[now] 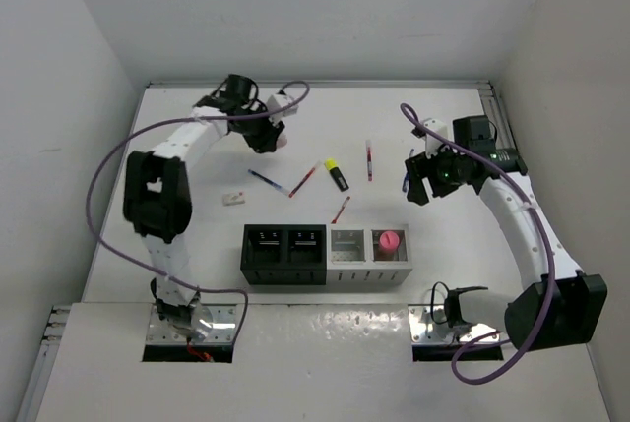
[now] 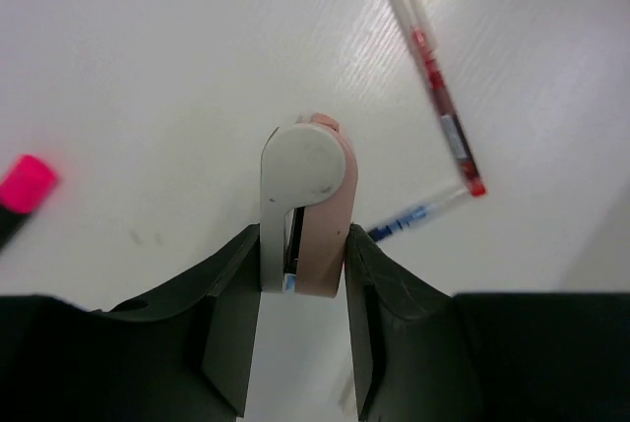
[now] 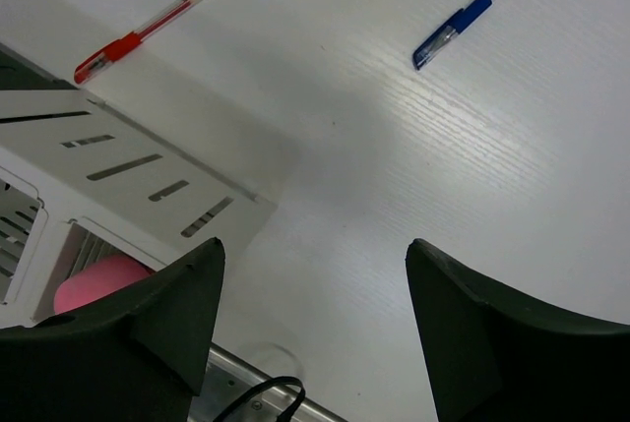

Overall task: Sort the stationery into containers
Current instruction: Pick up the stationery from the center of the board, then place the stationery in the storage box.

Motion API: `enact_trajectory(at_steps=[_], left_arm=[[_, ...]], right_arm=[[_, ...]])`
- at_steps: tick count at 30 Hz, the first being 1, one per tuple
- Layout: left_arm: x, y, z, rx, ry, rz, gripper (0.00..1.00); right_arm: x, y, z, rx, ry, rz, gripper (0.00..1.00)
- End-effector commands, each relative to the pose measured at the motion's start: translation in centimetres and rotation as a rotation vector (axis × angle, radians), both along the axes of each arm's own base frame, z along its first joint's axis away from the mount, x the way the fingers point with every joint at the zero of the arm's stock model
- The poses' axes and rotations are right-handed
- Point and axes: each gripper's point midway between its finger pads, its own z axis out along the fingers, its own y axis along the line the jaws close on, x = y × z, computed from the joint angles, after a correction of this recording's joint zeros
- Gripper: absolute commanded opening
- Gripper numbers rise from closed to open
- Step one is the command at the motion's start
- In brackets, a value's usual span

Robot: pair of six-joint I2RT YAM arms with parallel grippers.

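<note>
Left jaws clench a pale correction tape (image 2: 321, 220), far on the worktop (image 1: 197, 240); right jaws hang released. Next we carry it to a bin (image 1: 346, 257).

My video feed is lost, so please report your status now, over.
Left gripper shut on pale correction tape. Right gripper open, empty. Yellow highlighter loose on table. Bins unobstructed.

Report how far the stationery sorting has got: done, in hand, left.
Done: a pink-capped glue stick sits in the rightmost grey bin; the black bins look empty. In hand: the left gripper is shut on a pale correction tape above the table. Left: a yellow highlighter, red pens, a blue pen and a small eraser lie loose. The right gripper is open and empty.
</note>
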Motion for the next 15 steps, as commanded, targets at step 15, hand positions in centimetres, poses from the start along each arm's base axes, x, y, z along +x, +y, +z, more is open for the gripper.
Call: enact_trajectory(at_steps=[15], left_arm=[[-26.3,2.3,13.1,-0.05,-0.271,-0.726,0.34]], right_arm=[[0.4,-1.0,-3.6,-0.032,0.067,0.011,0.72]])
